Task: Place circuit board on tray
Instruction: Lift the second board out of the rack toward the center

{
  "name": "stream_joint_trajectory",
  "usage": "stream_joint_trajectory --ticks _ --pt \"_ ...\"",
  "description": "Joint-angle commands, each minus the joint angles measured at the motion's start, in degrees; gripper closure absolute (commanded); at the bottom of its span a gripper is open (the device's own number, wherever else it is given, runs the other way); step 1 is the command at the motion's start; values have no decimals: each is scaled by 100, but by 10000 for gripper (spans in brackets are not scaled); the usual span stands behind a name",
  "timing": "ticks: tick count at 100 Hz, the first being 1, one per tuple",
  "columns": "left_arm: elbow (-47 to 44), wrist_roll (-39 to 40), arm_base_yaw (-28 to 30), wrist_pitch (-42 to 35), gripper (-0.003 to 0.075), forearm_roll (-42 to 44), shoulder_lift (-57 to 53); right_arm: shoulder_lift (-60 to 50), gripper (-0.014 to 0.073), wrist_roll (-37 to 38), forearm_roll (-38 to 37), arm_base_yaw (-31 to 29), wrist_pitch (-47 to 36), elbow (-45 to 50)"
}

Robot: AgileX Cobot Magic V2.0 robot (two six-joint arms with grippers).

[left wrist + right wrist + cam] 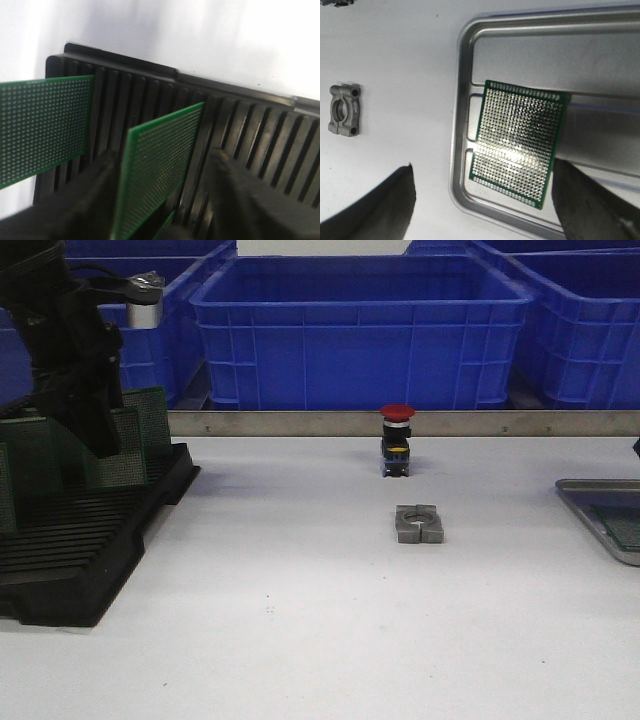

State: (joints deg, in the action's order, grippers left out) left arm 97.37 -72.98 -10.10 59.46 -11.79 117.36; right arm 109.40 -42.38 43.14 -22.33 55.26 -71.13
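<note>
The left gripper is down over the black slotted rack, its jaws apart with one upright green circuit board standing between them. In the left wrist view the board sits nearer one finger than the other, and I see a gap on the far side, so the fingers appear not yet closed on it, though the dark blur at the finger edges makes contact on the near side hard to rule out. A second board stands in a slot further out, beyond the jaws.

The right gripper hovers over the silver tray, jaws wide apart and holding nothing. A circuit board already lies flat on the tray floor, just ahead of the open fingers and clear of both. A small grey metal clamp block rests on the table outside the tray, off beyond one finger.

So the step in hand looks like the pick of the next board from the rack. The next move calls for centring the board between the left jaws, closing on its faces, then lifting straight along the slot so that it does not bind or tip its neighbour.
</note>
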Motion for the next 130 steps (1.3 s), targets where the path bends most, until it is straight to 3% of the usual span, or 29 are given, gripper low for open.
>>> stream_joint_trajectory --ticks 1,14,57,85,97,130 --pt "170 6 10 -33 563 -149 -317 -348 12 -29 175 -37 122 -136" --pt "170 6 10 -33 739 -149 -317 -348 12 -29 175 -37 126 -136" --pt "252 6 10 355 739 -149 -417 -348 12 -29 175 -37 160 -136" --pt "866 39 10 904 739 -275 -613 -348 12 -29 175 -37 160 -136" --pt "1163 39 10 1370 739 -770 -716 -348 12 -29 175 -37 160 -136" --pt "1231 661 -361 1358 739 -2871 -1023 -348 12 -29 175 -37 175 -136"
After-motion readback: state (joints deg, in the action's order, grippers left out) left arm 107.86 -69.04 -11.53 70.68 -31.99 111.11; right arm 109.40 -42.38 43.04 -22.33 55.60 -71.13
